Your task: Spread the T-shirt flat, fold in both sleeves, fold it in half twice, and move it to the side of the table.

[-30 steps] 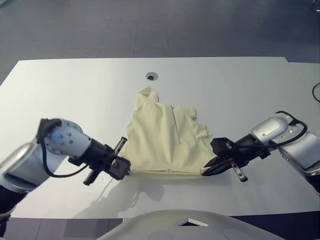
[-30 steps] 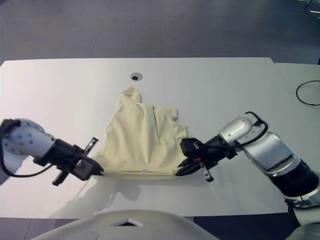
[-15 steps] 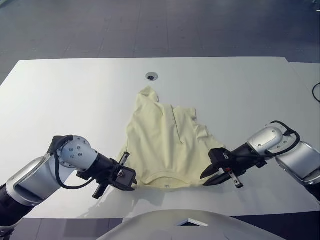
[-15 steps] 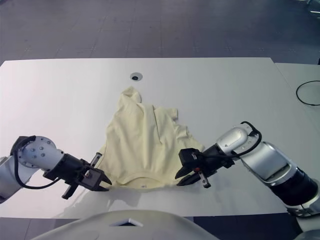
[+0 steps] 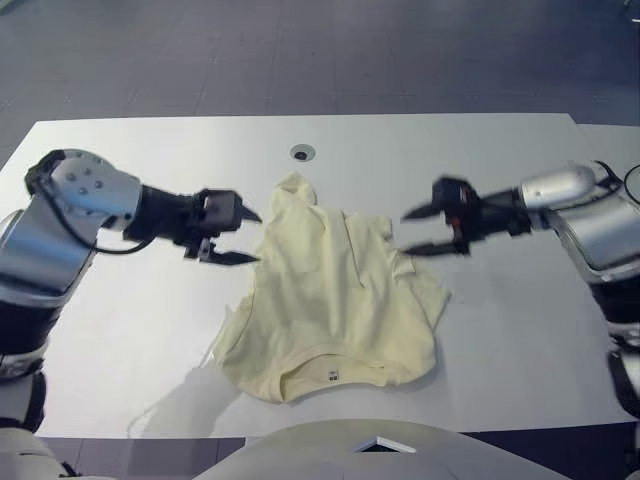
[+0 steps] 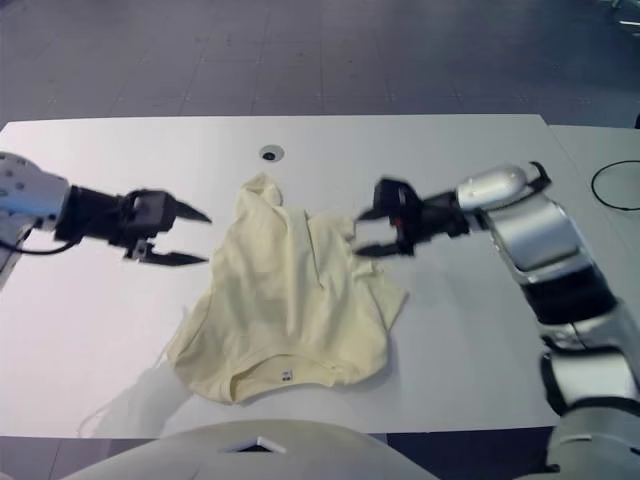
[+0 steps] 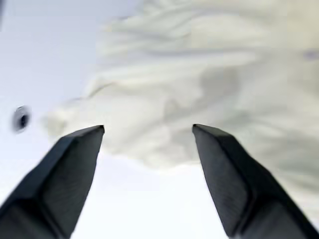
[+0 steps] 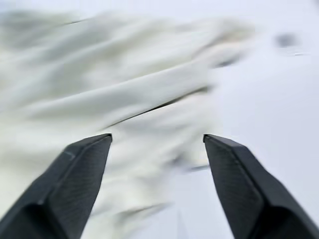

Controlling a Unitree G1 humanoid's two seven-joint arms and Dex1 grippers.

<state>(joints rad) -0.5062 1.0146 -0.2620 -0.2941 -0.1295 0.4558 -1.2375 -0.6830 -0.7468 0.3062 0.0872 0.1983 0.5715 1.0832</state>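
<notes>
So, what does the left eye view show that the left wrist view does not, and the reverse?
Left eye view: the whole T-shirt with its collar at the near edge, and the right tool, open at the shirt's right side. Left wrist view: a close look at the shirt's folds between the dark fingers of the left tool. Shared: the pale shirt, the white table, its round hole and the open left tool.
</notes>
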